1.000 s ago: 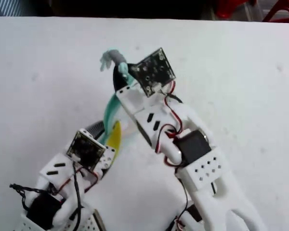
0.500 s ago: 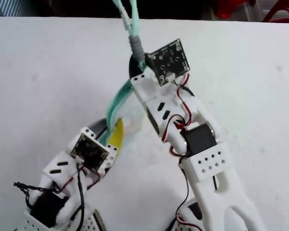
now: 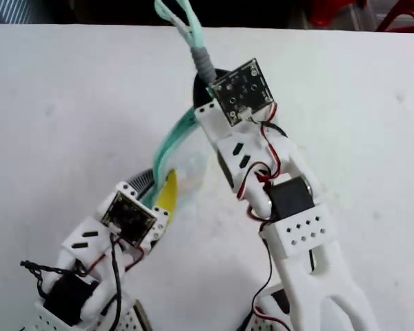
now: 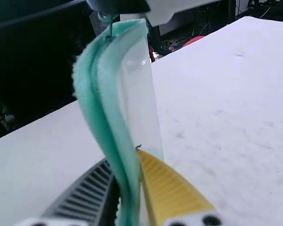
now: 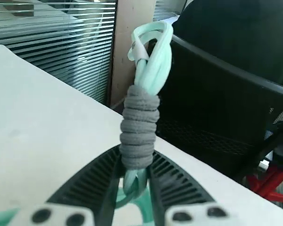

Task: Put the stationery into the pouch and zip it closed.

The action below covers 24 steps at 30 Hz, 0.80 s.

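The pouch stretches over the desk between both grippers. The left gripper has its fingers clamped on the pouch's near end. The right gripper pinches the zip pull cord at the far end. Since a second ago the right gripper has shifted right and the cord has swung to point far.

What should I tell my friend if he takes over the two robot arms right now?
Left gripper: shut on one end of the pouch.
Right gripper: shut on the pull cord at the pouch's other end, so the pouch is stretched between the two arms.
Done: the teal zip edges look joined along the part seen from the left wrist.
Unclear: whether anything is inside. I cannot make anything out through the clear side.
Left: check that the zip is shut to the very end, then probably set the pouch down and let go.
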Motion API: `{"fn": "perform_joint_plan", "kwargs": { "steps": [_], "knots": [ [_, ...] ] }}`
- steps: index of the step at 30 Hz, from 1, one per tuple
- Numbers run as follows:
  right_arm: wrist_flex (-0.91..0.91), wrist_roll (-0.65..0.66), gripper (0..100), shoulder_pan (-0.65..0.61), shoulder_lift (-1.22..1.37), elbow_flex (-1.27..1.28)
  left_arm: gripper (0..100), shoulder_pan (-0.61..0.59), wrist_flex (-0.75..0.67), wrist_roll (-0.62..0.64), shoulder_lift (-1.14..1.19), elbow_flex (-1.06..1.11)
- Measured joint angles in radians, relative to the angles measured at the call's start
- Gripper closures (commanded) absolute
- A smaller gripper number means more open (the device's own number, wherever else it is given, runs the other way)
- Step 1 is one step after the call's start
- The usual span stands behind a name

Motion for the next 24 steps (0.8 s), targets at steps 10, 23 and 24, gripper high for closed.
{"fn": "perform_joint_plan", "kwargs": {
  "steps": [10, 23, 24],
  "knots": [
    [-0.158, 0.057, 98.1, 0.121, 0.002, 0.089, 98, 0.002, 0.000, -0.002, 0.000, 0.000],
    [-0.356, 0.143, 98.1, 0.213, 0.184, 0.094, 98, 0.002, -0.002, -0.003, 0.000, 0.000],
    [-0.361, 0.138, 98.1, 0.218, 0.210, 0.077, 98, 0.002, -0.002, -0.003, 0.000, 0.000]
  ]
}}
